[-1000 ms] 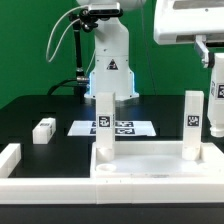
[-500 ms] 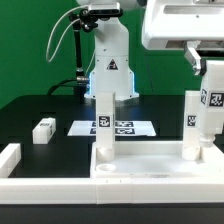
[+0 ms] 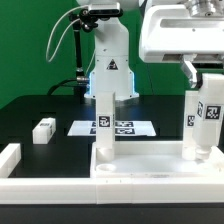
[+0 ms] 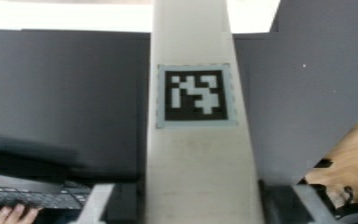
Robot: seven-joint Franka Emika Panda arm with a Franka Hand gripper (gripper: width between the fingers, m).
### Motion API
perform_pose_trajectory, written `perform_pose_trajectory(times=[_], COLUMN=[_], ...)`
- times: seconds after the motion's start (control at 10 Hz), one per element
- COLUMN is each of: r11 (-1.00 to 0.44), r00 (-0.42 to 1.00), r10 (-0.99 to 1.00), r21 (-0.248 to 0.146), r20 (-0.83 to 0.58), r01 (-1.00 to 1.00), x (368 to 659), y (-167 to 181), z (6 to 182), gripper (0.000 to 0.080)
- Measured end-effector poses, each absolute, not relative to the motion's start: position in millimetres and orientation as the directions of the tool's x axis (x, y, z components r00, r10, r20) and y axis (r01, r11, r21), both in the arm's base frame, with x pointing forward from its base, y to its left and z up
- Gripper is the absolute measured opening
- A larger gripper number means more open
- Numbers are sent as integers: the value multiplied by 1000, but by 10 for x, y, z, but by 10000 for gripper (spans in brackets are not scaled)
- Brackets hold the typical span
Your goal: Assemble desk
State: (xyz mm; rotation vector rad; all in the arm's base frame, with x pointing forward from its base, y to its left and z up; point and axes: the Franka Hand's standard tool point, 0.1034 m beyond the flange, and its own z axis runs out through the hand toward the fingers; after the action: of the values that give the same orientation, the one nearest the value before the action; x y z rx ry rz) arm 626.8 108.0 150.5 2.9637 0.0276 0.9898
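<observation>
Gripper (image 3: 205,80) with tilted leg (image 3: 211,112) beside upright leg (image 3: 189,140)

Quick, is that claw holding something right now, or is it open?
Gripper: closed, holding a white desk leg.

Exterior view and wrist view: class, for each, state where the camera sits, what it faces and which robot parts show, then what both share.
Exterior view: off the arm, low beyond the tabletop tray, facing across the black table to the robot's base; base and gripper show, the gripper gripping the held leg at the exterior view's right.
Wrist view: on the wrist, looking close along the held leg and its tag; the gripper's two fingers show at the bottom edge.
Shared: the gripper, the held leg and its tag.
</observation>
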Motion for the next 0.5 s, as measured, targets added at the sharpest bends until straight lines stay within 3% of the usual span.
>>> perform_pose_trajectory(times=[0.5], r11=[-1000], r00=[805], r10=[6], r21=[6], r20=[594], r01=[3], x=[6202], y=[1175], z=[1385], gripper=[287])
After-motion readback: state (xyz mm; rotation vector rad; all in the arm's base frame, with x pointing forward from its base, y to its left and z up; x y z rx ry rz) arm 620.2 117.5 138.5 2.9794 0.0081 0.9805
